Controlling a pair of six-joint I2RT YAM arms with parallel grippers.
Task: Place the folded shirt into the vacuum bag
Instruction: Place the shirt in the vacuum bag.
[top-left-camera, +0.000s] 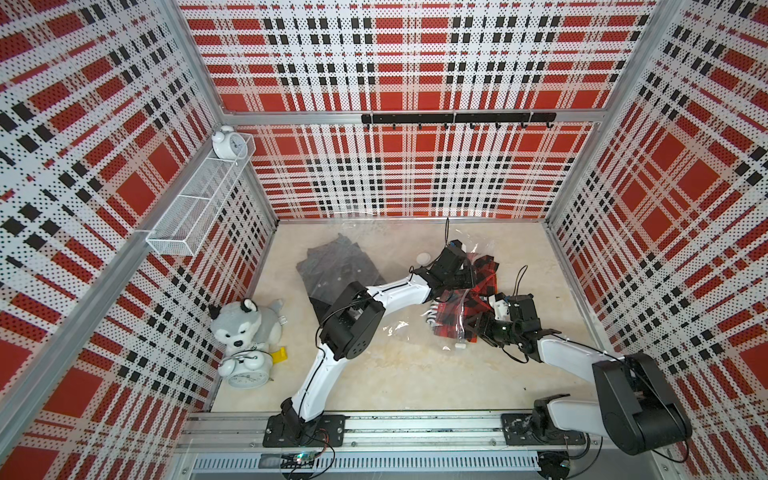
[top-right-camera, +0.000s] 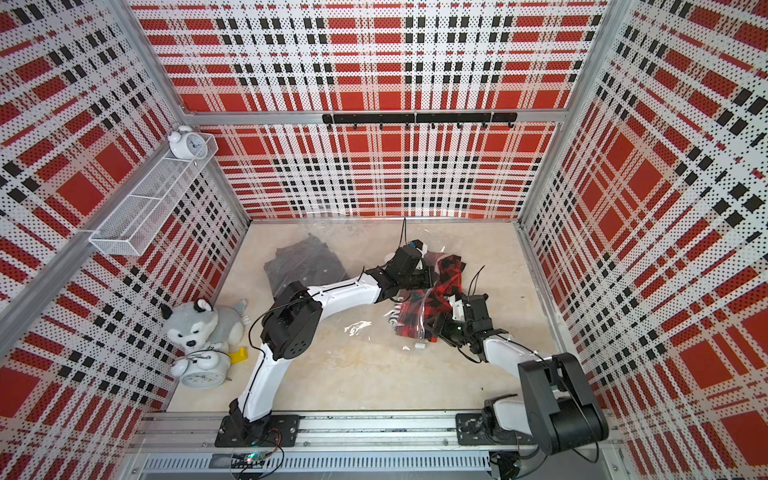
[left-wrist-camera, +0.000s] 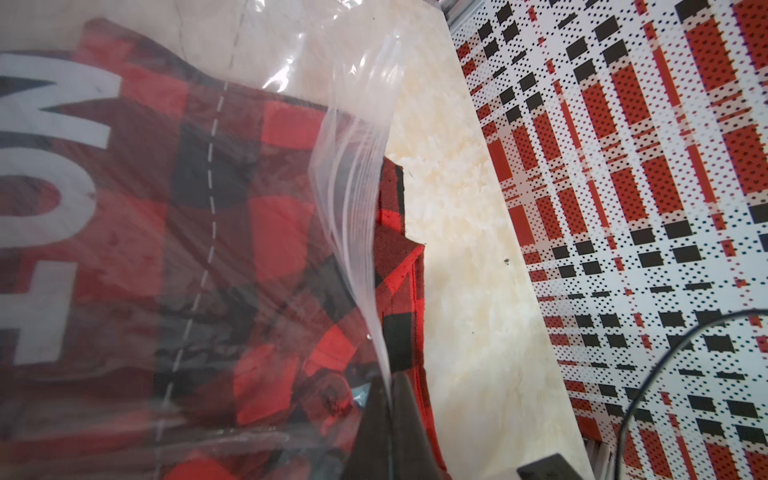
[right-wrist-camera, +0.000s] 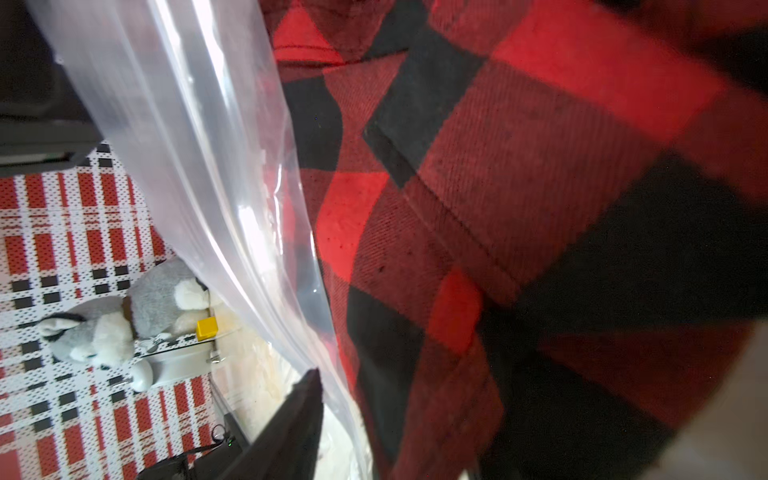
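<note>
The folded shirt (top-left-camera: 451, 309), red and black plaid, lies bunched at the right middle of the table. The clear vacuum bag (top-left-camera: 395, 249) spreads over the back of the table, with its white valve disc (top-left-camera: 424, 258) and its small white slider clip (top-left-camera: 460, 344). My left gripper (left-wrist-camera: 390, 399) is shut on the bag's ribbed zip edge (left-wrist-camera: 353, 187). Through the film most of the shirt (left-wrist-camera: 270, 216) shows, and one corner sticks out past that edge. My right gripper (top-left-camera: 482, 328) is at the shirt's near side. One of its fingers (right-wrist-camera: 299, 415) stands clear of the cloth (right-wrist-camera: 519, 187), with bag film (right-wrist-camera: 216, 166) in the gap; the other finger is hidden.
A dark grey garment (top-left-camera: 336, 270) lies at the back left under the film. A husky plush (top-left-camera: 245, 324), an alarm clock (top-left-camera: 247, 370) and a yellow block (top-left-camera: 279, 355) sit by the left wall. A wire shelf (top-left-camera: 199, 199) and a hook rail (top-left-camera: 457, 118) hang on the plaid walls.
</note>
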